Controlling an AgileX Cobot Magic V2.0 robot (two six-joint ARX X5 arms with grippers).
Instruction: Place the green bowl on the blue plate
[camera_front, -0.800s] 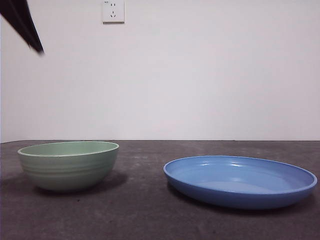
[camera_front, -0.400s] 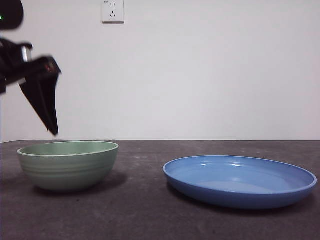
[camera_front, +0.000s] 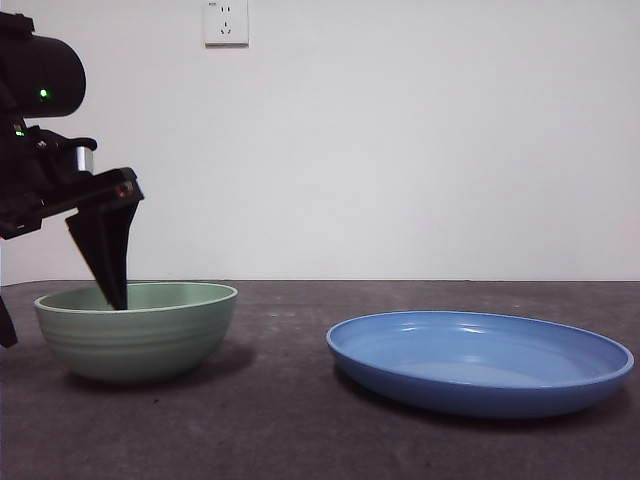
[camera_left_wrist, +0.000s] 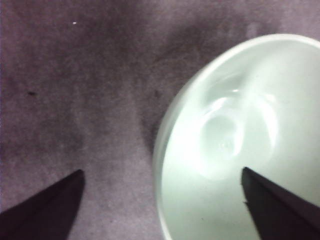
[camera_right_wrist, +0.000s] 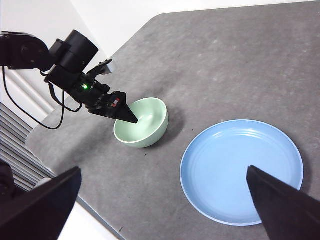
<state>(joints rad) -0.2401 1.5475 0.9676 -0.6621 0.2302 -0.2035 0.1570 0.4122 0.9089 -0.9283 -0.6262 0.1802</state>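
The green bowl (camera_front: 135, 330) stands upright on the dark table at the left. The blue plate (camera_front: 480, 360) lies to its right, apart from it. My left gripper (camera_front: 60, 318) is open and straddles the bowl's left rim. In the left wrist view (camera_left_wrist: 161, 171) one jaw is inside the bowl (camera_left_wrist: 235, 135) and the other is outside over the table. My right gripper (camera_right_wrist: 164, 170) is open and empty, high above the table. It looks down on the bowl (camera_right_wrist: 142, 122), the plate (camera_right_wrist: 241, 170) and the left gripper (camera_right_wrist: 125, 114).
A white wall socket (camera_front: 226, 22) is on the wall behind. The table's edge (camera_right_wrist: 75, 197) runs close to the bowl on the left arm's side. Black cables (camera_right_wrist: 30, 117) hang there.
My left arm has come down from the top left corner to the bowl, and one jaw now dips inside its rim. Bowl and plate have not moved.
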